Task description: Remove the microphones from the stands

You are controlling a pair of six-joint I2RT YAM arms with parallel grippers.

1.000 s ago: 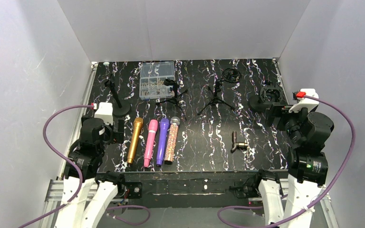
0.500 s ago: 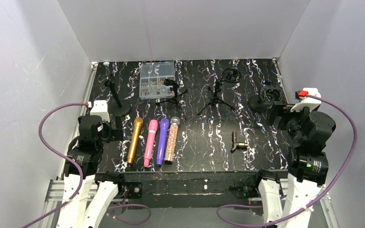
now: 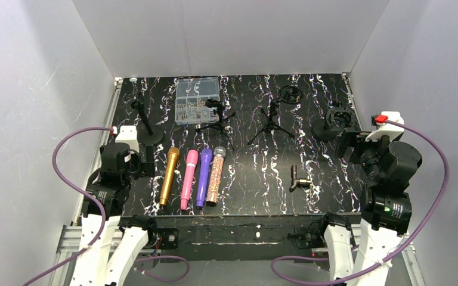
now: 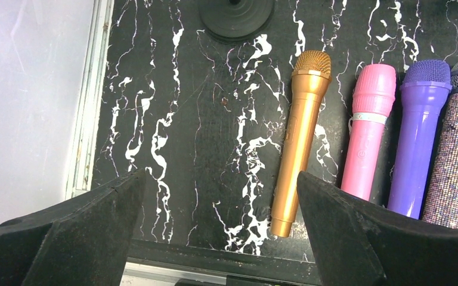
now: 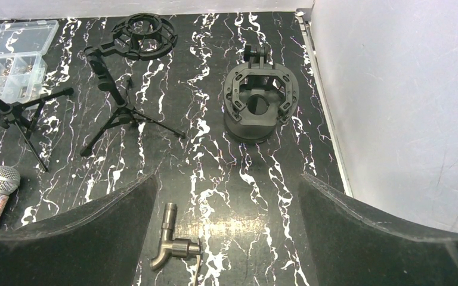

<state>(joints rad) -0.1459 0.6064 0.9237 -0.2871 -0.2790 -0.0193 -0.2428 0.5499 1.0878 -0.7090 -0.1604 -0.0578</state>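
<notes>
Left gripper (image 4: 219,179) hangs released, the gold microphone (image 4: 301,137) lying just inside its right finger; right gripper (image 5: 228,179) likewise released, shock mount (image 5: 257,104) ahead.

Nothing actually readable anywhere, tbh. Closest to a label: a white band (image 4: 368,119) wrapped around the glossy pink plastic microphone (image 4: 364,155), just right of the gold metallic microphone (image 4: 300,137). Also a tiny round mark lower down that pink body, but way too small to make out. No legible print on the gold one itself. Same deal with the clear plastic compartment box (image 3: 197,99) well behind the gold microphone: too blurry to tell.
</notes>
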